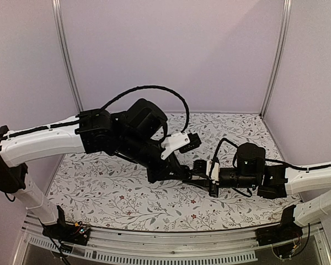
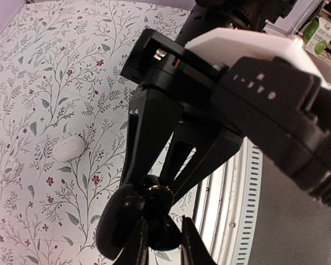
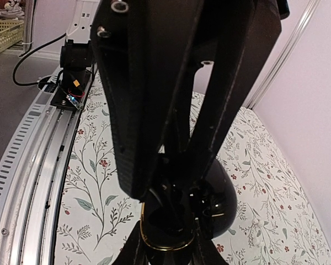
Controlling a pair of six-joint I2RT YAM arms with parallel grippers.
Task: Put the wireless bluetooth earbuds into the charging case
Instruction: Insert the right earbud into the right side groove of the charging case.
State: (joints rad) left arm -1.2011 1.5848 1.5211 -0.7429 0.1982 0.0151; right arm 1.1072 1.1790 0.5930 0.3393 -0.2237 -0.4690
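At mid-table, seen from above, left gripper and right gripper meet tip to tip. Left wrist: its fingers are at the glossy black, gold-rimmed oval charging case. Right wrist: its fingers clamp the open case; the tiny dark earbuds cannot be made out.

- The left arm and right arm meet mid-table around a black case, blocking the centre.
- A white pebble lies nearby.
- The table is open along its far strip.
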